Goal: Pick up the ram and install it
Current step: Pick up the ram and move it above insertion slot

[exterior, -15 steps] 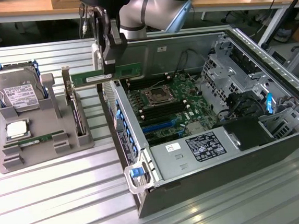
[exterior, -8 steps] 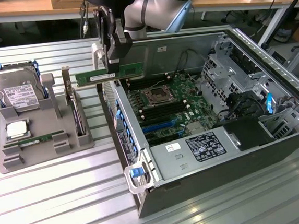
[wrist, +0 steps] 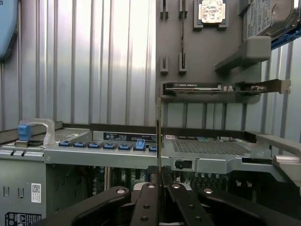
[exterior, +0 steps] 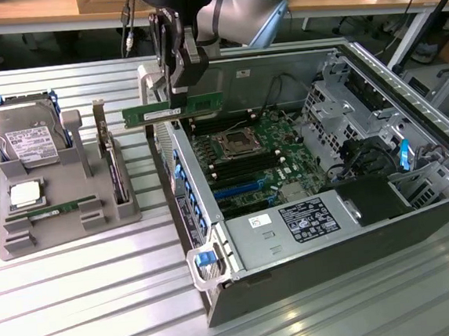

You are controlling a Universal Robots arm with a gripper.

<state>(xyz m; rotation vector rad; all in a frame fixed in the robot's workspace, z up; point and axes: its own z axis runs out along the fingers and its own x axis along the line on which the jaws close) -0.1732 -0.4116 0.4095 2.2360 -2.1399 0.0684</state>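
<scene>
The ribbed metal table point(exterior: 79, 306) carries an open computer case point(exterior: 418, 222) lying on its side. A silver power supply point(exterior: 292, 225) sits at the case's nearest end. Towards the exterior view's left, apart from the case, a grey tray point(exterior: 65, 229) holds a spare green memory stick point(exterior: 63, 206), a square processor chip point(exterior: 24, 194), an upright expansion card point(exterior: 110, 158) and a hard drive point(exterior: 27, 138). Deeper in the case lies the motherboard point(exterior: 248, 166) with its processor socket point(exterior: 232, 143). Above the case's wall on the exterior view's left, the pincer point(exterior: 178, 101) is clamped nearly closed on the ram point(exterior: 203, 102). The ram hangs level in the air, clear of the board and not seated. The wrist view shows the ram point(wrist: 159, 136) edge-on between the black fingers point(wrist: 146, 202).
</scene>
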